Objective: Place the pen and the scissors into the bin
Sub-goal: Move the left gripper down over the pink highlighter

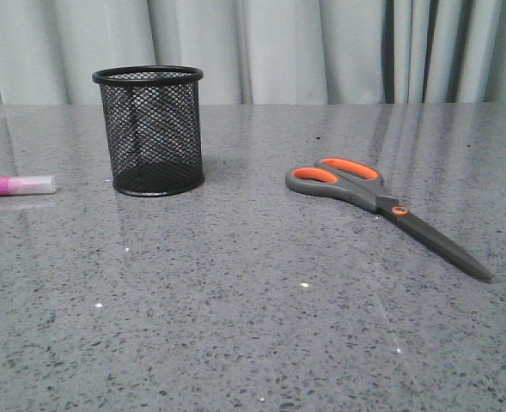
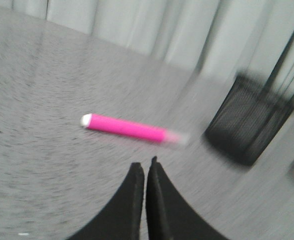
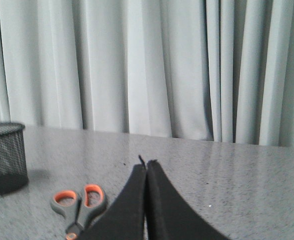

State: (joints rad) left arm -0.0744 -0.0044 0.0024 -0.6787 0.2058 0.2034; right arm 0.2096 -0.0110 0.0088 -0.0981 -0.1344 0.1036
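Note:
The black mesh bin (image 1: 150, 130) stands upright on the grey table, left of centre, and looks empty. The magenta pen (image 1: 12, 185) lies flat at the far left edge, cap toward the bin. The scissors (image 1: 381, 204) lie closed at the right, orange-lined handles toward the bin. In the left wrist view my left gripper (image 2: 145, 167) is shut and empty, a short way from the pen (image 2: 129, 128), with the bin (image 2: 249, 120) beyond. In the right wrist view my right gripper (image 3: 147, 165) is shut and empty, with the scissors (image 3: 79, 205) beside it and the bin (image 3: 4, 155) at the edge. Neither gripper shows in the front view.
The speckled grey table (image 1: 253, 326) runs to a pale curtain (image 1: 321, 43) along the back. Nothing else lies on it. The left wrist view is blurred.

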